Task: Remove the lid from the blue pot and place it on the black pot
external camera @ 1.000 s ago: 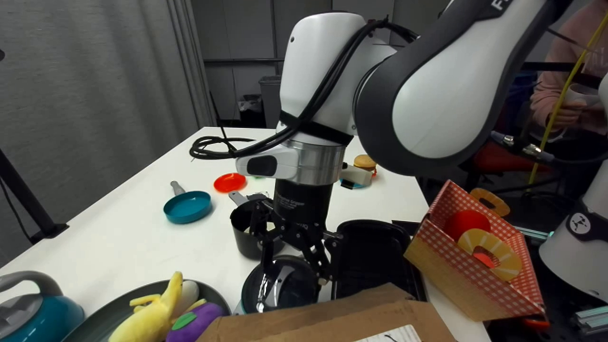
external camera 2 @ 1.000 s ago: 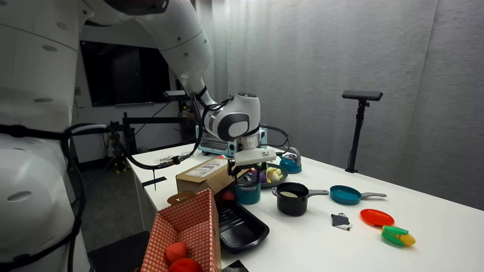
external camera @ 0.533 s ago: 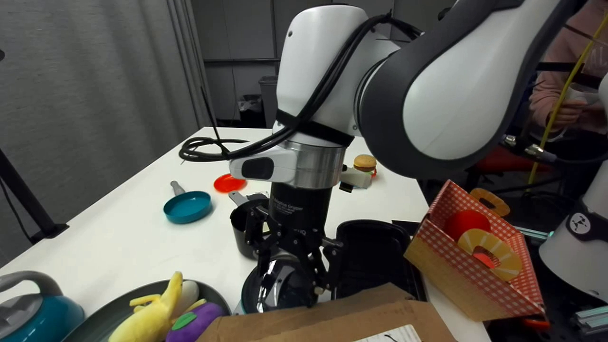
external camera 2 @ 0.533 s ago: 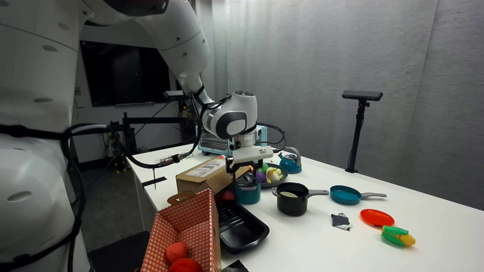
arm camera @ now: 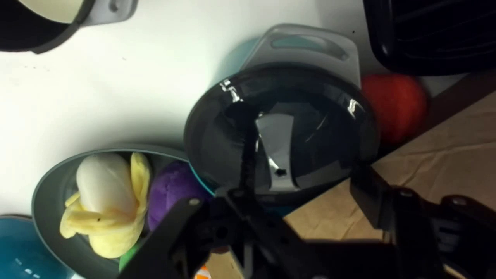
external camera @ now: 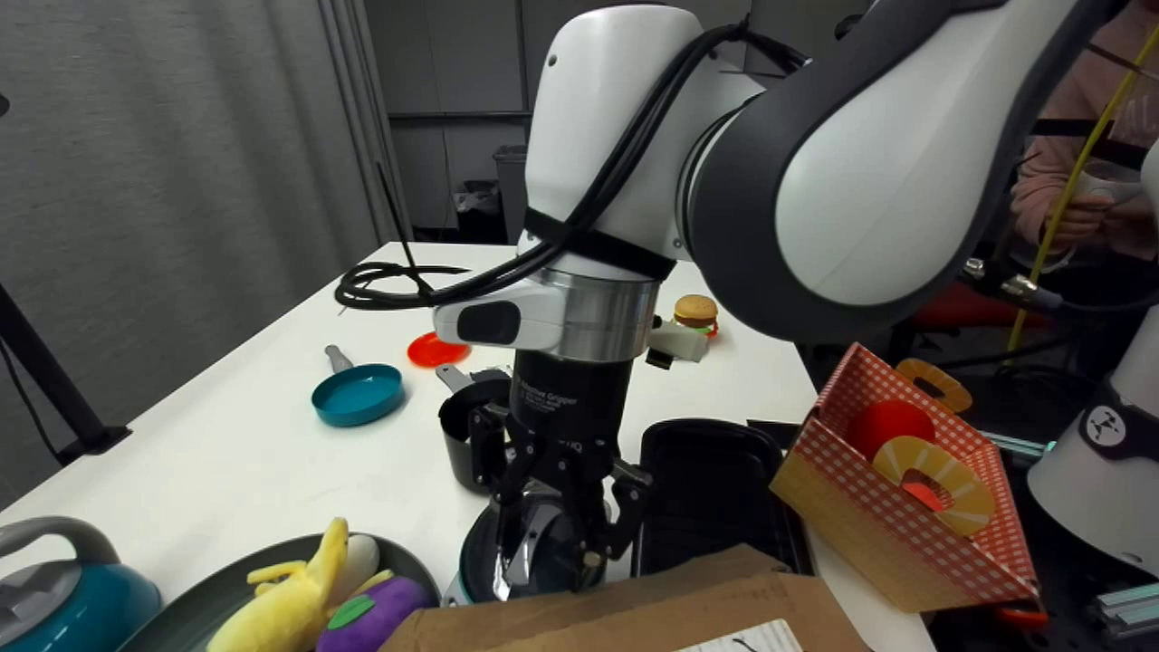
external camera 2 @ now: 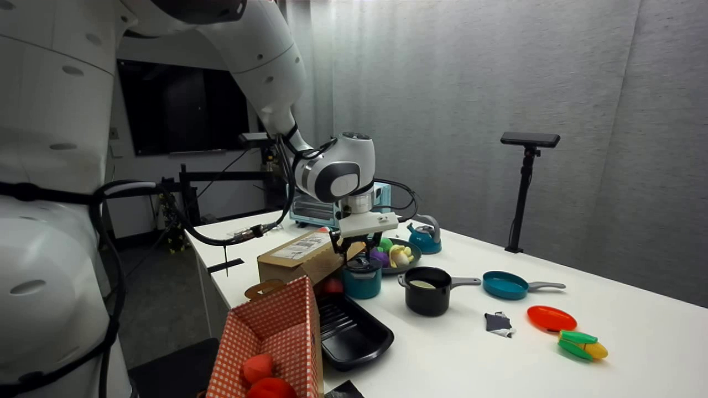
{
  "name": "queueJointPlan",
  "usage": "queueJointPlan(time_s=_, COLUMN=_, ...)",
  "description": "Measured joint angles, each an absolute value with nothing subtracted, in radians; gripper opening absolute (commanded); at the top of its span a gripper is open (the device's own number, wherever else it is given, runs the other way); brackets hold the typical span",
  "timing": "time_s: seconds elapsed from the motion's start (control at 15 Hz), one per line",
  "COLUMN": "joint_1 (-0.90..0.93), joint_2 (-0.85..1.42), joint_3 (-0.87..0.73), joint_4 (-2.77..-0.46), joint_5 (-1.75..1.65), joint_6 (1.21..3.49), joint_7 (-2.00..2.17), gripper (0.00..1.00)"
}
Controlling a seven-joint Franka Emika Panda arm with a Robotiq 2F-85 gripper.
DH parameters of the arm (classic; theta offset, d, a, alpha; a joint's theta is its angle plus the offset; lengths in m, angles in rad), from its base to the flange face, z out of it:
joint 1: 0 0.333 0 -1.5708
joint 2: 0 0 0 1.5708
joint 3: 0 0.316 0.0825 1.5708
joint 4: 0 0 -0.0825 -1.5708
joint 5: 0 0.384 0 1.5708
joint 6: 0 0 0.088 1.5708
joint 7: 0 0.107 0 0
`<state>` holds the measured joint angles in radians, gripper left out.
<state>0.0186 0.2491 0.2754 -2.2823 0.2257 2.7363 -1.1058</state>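
Observation:
The round, shiny dark lid (arm camera: 329, 128) with a grey strap handle (arm camera: 277, 151) sits on the blue pot (external camera 2: 362, 284). The lid also shows in an exterior view (external camera: 557, 552). My gripper (arm camera: 306, 155) is open, pointing down over the lid. In the wrist view its left finger stands close beside the handle and its right finger is farther off, near the lid's edge. The gripper shows low over the lid in both exterior views (external camera: 550, 554) (external camera 2: 357, 257). I cannot tell whether a finger touches the lid. The black pot (external camera 2: 428, 301) stands nearby, uncovered, with something pale inside.
A cardboard box (external camera 2: 304, 254) with a raised flap lies close to the blue pot. A black tray (external camera 2: 357, 337), a red ball (arm camera: 395, 104) and a pan with plush toys (arm camera: 42, 193) flank it. A checkered basket (external camera 2: 276, 337) stands near the tray. A teal pan (external camera 2: 503, 286) lies beyond the black pot.
My gripper has moved slightly to the left in both exterior views. The lid, the pots and the other objects have not moved.

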Motion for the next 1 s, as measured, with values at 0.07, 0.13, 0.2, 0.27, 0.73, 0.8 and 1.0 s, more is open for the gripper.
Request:
queueJointPlan(time_s=0.07, joint_1=0.017, joint_2=0.249, joint_3=0.275, joint_4=-2.282, joint_5=0.226, joint_6=2.736, joint_7=-1.106, gripper=0.72)
queueJointPlan(time_s=0.13, joint_1=0.016, joint_2=0.249, joint_3=0.275, joint_4=-2.282, joint_5=0.226, joint_6=2.736, joint_7=-1.106, gripper=0.65)
queueJointPlan(time_s=0.2, joint_1=0.015, joint_2=0.249, joint_3=0.275, joint_4=-2.282, joint_5=0.226, joint_6=2.736, joint_7=-1.106, gripper=0.55)
queueJointPlan(time_s=0.27, joint_1=0.013, joint_2=0.249, joint_3=0.275, joint_4=-2.282, joint_5=0.226, joint_6=2.736, joint_7=-1.106, gripper=0.41)
queueJointPlan(time_s=0.73, joint_1=0.004, joint_2=0.249, joint_3=0.275, joint_4=-2.270, joint_5=0.226, joint_6=2.737, joint_7=-1.106, gripper=0.00)
queueJointPlan(time_s=0.8, joint_1=0.003, joint_2=0.249, joint_3=0.275, joint_4=-2.269, joint_5=0.226, joint_6=2.737, joint_7=-1.106, gripper=0.03)
queueJointPlan(time_s=1.0, joint_1=-0.001, joint_2=0.249, joint_3=0.275, joint_4=-2.267, joint_5=0.226, joint_6=2.737, joint_7=-1.106, gripper=0.04)
